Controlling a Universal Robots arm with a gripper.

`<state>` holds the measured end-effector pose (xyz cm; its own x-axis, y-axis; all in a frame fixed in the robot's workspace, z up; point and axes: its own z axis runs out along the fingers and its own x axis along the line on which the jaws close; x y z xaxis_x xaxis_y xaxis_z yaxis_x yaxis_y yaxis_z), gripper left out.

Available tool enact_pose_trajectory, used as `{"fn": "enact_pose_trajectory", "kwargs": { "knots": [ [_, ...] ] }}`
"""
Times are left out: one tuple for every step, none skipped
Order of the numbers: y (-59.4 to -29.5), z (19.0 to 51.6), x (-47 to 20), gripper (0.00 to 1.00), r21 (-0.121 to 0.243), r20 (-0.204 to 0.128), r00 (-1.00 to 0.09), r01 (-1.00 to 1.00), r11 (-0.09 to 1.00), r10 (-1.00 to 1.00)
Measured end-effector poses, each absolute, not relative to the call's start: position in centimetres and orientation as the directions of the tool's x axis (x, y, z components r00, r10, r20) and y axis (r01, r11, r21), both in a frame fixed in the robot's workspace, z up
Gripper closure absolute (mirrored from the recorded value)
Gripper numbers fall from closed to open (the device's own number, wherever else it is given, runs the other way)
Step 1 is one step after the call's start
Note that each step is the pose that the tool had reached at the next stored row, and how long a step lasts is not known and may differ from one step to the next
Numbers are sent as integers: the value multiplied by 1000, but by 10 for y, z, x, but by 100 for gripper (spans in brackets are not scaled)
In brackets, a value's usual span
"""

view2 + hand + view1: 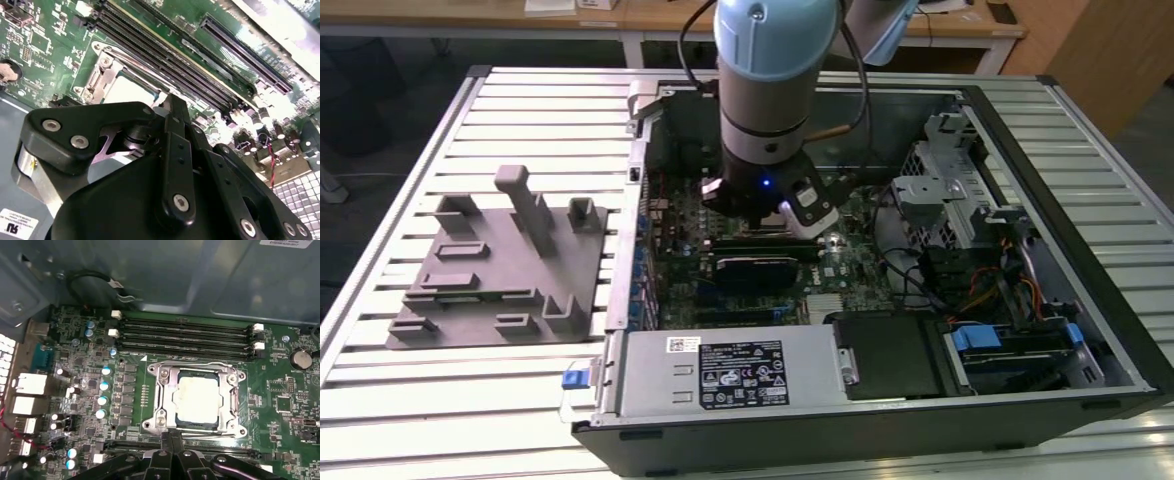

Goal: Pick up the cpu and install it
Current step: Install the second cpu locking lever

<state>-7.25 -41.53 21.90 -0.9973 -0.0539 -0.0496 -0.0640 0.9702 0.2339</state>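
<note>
Here we see the cpu (196, 401) lying flat in the metal-framed socket (163, 399) on the motherboard (280, 390), inside the open computer case (1107, 330) on the bench (400, 400). The gripper (170, 437) hovers just beside the socket's edge, jaws pressed together and holding nothing (pale chip top fully exposed). A grey fixture (500, 265) sits at the exterior view's left.

A slatted pale metal bench (520, 110) fills the room's middle in the exterior view. Behind it stands a light wooden desk (654, 20) on white legs, over dark floor (374, 100).
</note>
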Motion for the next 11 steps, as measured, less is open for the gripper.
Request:
{"fn": "enact_pose_trajectory", "kwargs": {
  "knots": [
    [-414,219,-72,89,229,-49,-997,-64,971,-54],
    [-412,219,-71,89,224,-49,-997,-64,972,-54],
    [-410,219,-71,89,220,-49,-997,-64,973,-54],
    [-408,219,-70,89,216,-49,-997,-64,974,-54],
    [-406,219,-70,89,212,-48,-997,-64,975,-55],
    [-404,219,-69,89,208,-48,-997,-64,976,-55],
    [-402,219,-69,89,205,-48,-997,-63,977,-55],
    [-400,219,-68,89,201,-48,-997,-63,978,-55],
    [-398,219,-67,89,197,-48,-997,-63,978,-55],
    [-396,219,-67,89,193,-47,-997,-63,979,-55],
    [-394,219,-66,89,189,-47,-997,-63,980,-55]
  ]
}}
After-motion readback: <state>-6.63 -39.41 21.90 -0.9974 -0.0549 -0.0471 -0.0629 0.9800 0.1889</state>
